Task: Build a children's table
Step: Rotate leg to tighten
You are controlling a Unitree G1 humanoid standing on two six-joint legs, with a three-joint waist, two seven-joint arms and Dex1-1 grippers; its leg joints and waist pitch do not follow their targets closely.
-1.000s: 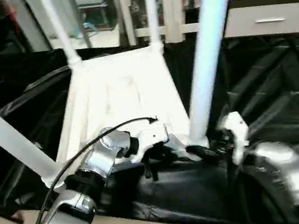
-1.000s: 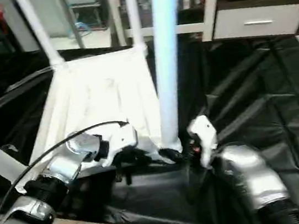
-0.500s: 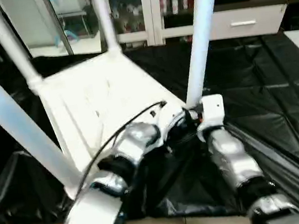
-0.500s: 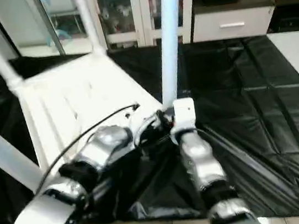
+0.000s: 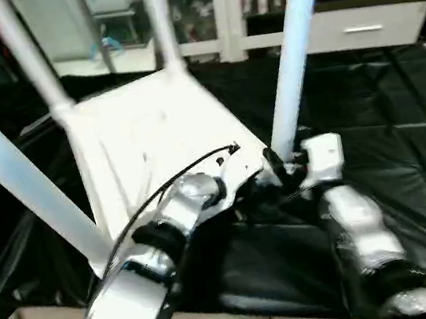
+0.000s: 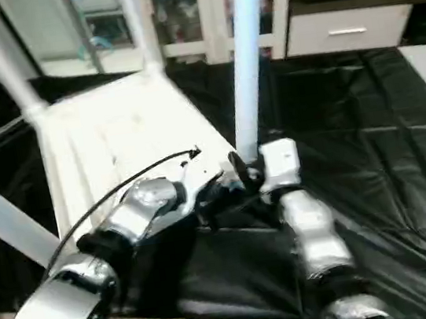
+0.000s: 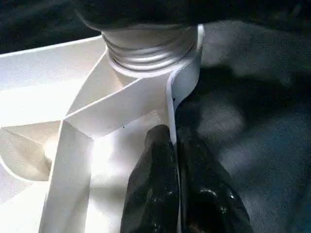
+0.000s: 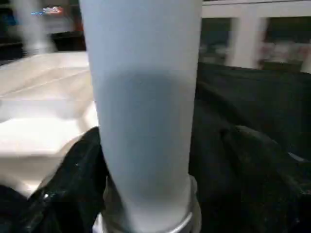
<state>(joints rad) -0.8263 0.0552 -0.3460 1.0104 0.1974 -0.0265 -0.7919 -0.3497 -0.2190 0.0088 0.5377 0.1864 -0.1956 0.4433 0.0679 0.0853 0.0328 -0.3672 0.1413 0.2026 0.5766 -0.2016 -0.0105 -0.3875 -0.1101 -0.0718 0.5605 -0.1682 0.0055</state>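
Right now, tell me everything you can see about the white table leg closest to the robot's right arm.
The leg is a long, smooth white tube, plastic by its look, standing nearly upright in the near right corner socket of the upturned tabletop. A ribbed collar rings its base. The right end effector straddles its lower end, one black finger on each side, apparently not clamped. The left end effector pinches the tabletop rim beside it.

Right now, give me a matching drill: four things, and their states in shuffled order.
Things:
1. left hand
2. right hand
3. tabletop
4. work surface cover

States:
A. black, creased
B. upside down, legs pointing up
C. pinching the tabletop's rim
D. fingers either side of a leg, near its base

Pairs: 1-C, 2-D, 3-B, 4-A
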